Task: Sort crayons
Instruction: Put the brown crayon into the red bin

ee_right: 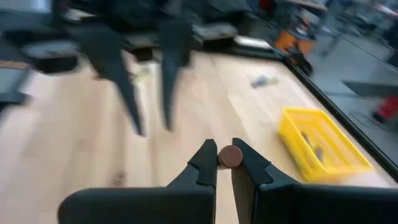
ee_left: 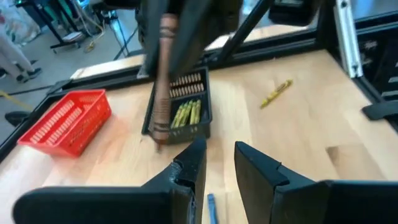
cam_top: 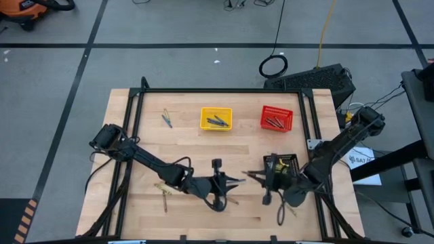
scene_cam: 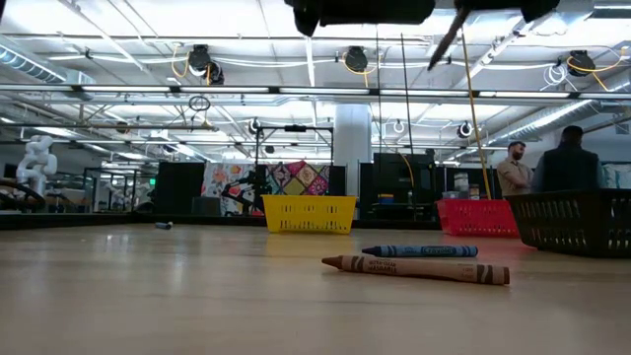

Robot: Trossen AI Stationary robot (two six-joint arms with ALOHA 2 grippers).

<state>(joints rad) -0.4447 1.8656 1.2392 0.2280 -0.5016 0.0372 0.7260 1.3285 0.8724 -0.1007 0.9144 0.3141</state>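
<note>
**Brown crayon held aloft between the two arms**

Down at the front of the table, two crayons lie on the wood: a brown crayon on the table (scene_cam: 416, 268) nearest the low camera and a blue crayon (scene_cam: 419, 251) just behind it, both flat and roughly parallel.

Up to mid-table, and here are the arms, meeting nose to nose. The right gripper (ee_right: 224, 163) is clamped on the brown crayon (ee_left: 164, 81), its round end showing between the fingertips in the right wrist view. From the left wrist view that crayon hangs nearly upright, in the air in front of the black basket (ee_left: 179, 124). The left gripper (ee_left: 219, 163) faces it with its fingers parted and nothing between them, well clear of the stick.

The black basket sits beside the right gripper and holds a row of yellow-olive crayons (ee_left: 188, 113). A loose yellow crayon (ee_left: 275, 93) lies on the bare wood in front of it, and more loose sticks (cam_top: 163, 193) sit near the left arm's elbow.

Further back, the yellow basket (cam_top: 215, 119) has dark blue-grey crayons inside, the red basket (cam_top: 277, 117) has brown-red ones, and a small pair of crayons (cam_top: 167, 118) lies left of the yellow basket.

Beyond the table, two people (scene_cam: 547, 166) stand in the room.
</note>
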